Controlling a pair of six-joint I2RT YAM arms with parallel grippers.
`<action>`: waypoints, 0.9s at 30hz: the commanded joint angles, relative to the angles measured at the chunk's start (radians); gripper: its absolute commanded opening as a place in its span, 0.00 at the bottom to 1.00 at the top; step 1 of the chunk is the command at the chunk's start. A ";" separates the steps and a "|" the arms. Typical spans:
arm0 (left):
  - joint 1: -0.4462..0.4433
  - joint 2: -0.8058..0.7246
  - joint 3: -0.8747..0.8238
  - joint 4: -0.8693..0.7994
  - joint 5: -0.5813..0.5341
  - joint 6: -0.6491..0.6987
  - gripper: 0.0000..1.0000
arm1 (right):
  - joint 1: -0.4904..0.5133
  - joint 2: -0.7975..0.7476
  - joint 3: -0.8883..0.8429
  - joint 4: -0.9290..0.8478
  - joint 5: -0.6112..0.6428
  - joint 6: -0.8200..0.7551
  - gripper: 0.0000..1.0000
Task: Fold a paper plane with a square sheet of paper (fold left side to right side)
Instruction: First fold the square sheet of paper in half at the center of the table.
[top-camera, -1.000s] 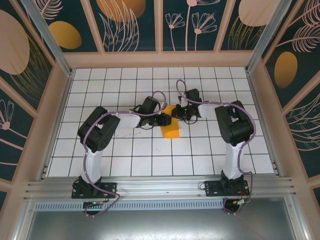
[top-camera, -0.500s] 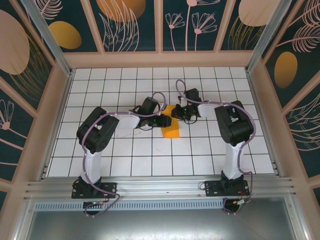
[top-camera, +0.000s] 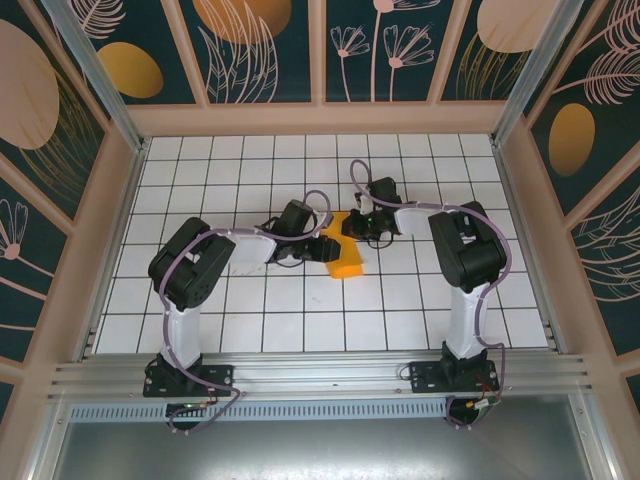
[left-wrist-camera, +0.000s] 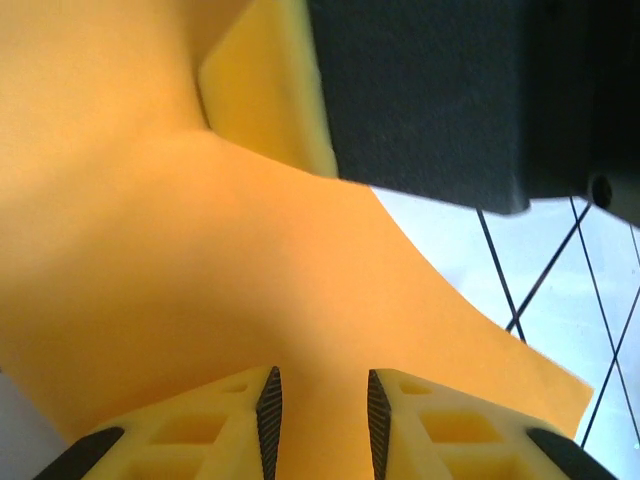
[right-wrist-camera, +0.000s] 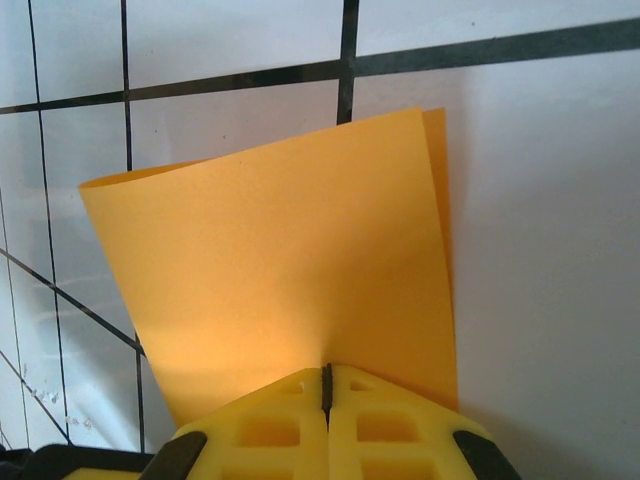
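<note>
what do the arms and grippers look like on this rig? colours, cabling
Both alike: the left arm and right arm have white lower links, black joint housings and black base plates, with a purple cable looped along each. The left gripper and right gripper have yellow fingers with hollow cut-outs and dark ribbed pads.

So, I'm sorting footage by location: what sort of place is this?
Probably a robot test cell: left arm and right arm bolted to an aluminium rail, a white gridded table, decorated wall panels boxing it in.
</note>
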 joint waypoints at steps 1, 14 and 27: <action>-0.022 -0.021 -0.044 -0.150 0.051 0.049 0.31 | 0.002 0.052 -0.008 -0.100 0.074 0.000 0.03; -0.066 -0.079 -0.174 -0.106 0.138 0.043 0.31 | 0.002 0.052 -0.013 -0.101 0.074 -0.002 0.03; 0.005 -0.266 -0.197 -0.039 0.117 -0.045 0.32 | 0.003 0.048 -0.017 -0.101 0.073 0.001 0.03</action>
